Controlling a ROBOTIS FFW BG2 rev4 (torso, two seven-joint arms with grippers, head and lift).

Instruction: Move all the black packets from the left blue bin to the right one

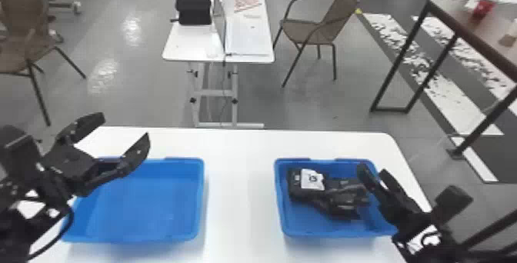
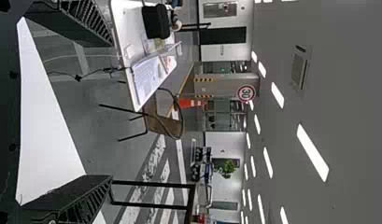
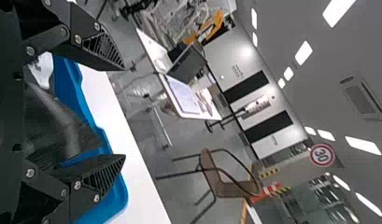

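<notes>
My left gripper [image 1: 125,133] stands open over the back left part of the left blue bin [image 1: 154,197], whose visible floor is bare. In the left wrist view the left gripper [image 2: 97,112] has its fingers wide apart with nothing between them. Black packets [image 1: 334,195], one with a white label, lie in a heap in the right blue bin [image 1: 307,232]. My right gripper [image 1: 371,172] is at that bin's right side. In the right wrist view the right gripper [image 3: 123,112] is open, with black packets [image 3: 62,126] and the bin's blue rim [image 3: 79,88] beyond its fingers.
Both bins stand on a white table [image 1: 238,189] with a strip of tabletop between them. Past its far edge are a smaller white table [image 1: 192,45] with a laptop, a brown chair [image 1: 307,31] and a dark metal frame [image 1: 415,58] at the right.
</notes>
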